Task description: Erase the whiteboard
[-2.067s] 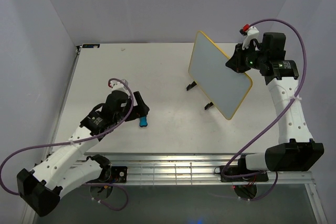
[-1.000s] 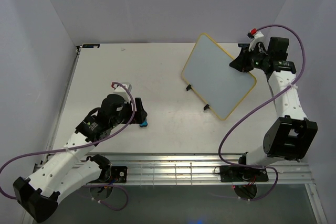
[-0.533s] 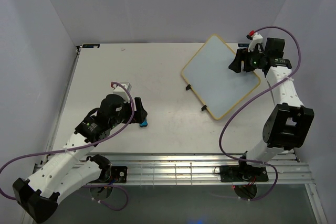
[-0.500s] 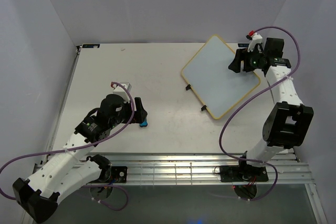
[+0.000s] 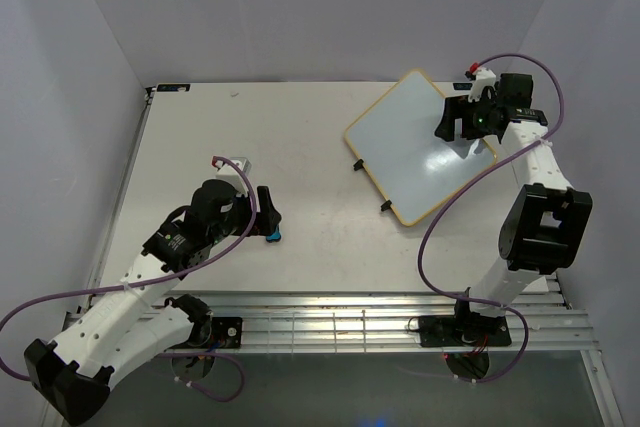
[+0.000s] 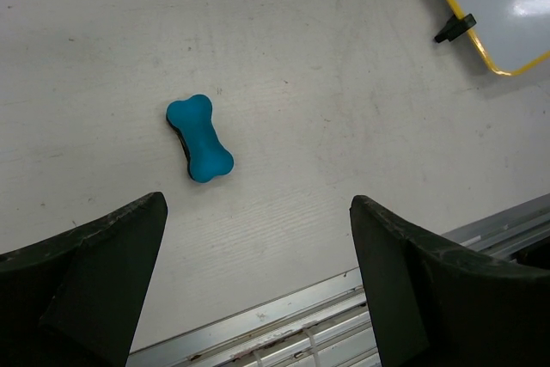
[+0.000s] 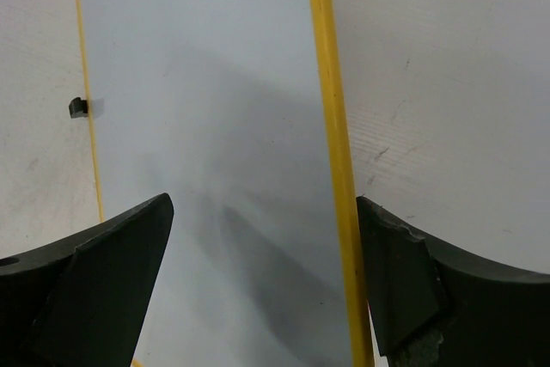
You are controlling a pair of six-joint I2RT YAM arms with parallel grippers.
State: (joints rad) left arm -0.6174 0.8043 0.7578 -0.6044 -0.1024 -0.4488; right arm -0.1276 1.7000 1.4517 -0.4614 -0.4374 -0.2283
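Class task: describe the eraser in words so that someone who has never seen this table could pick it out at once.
Start at the white table, on its left half. Just beyond the open left hand lies the eraser. It is small, blue and bone-shaped, unlike the large yellow-framed whiteboard on the right.

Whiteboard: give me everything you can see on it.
The whiteboard is a rounded-corner rectangle with a glossy white face, a thin yellow frame and two small black feet on its near-left edge. It leans face up, its right edge raised, at the far right of the table, turned diagonally. No writing shows on the face, only glare. The open right pincer straddles its right edge. Whether they touch cannot be told.
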